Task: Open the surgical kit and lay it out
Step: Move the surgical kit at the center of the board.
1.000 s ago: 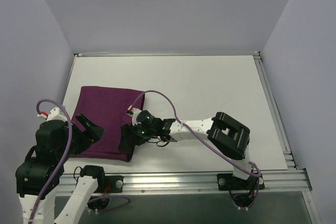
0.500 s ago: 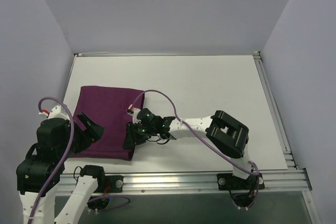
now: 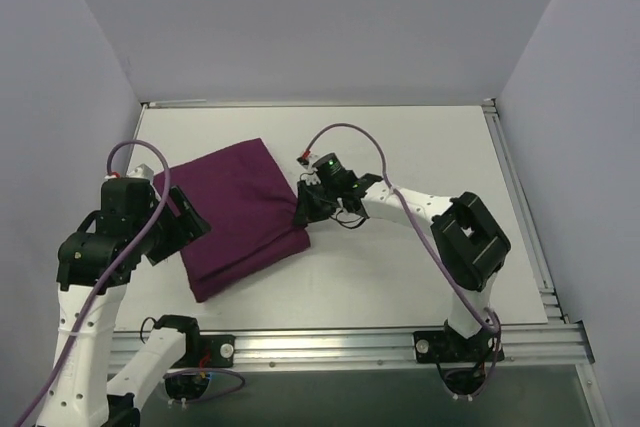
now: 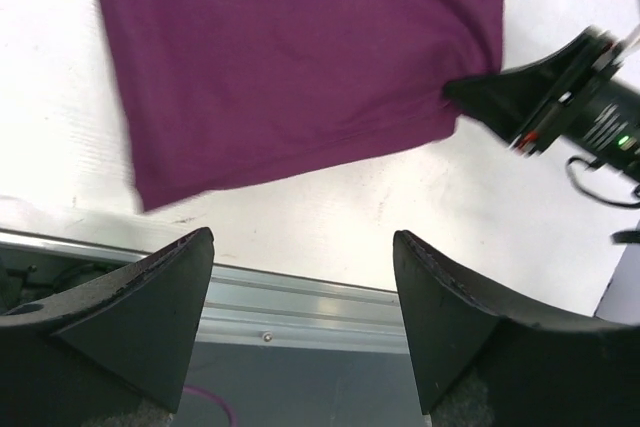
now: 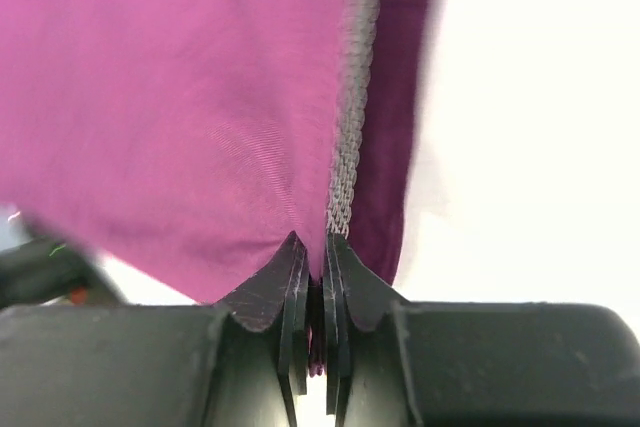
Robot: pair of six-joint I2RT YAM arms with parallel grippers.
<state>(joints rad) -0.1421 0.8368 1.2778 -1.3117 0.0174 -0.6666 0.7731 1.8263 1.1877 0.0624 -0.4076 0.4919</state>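
The cloth wrap (image 3: 235, 217) is dark purple, the table (image 3: 420, 147) white

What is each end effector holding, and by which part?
The right end effector is shut on the purple cloth wrap, pinching its right edge near the corner. The left end effector is open, holding nothing.

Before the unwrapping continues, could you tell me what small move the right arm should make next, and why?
Probably lift the right gripper slightly and draw it rightward: it is shut on the cloth edge, with grey mesh showing in the fold, so pulling should peel that flap open.
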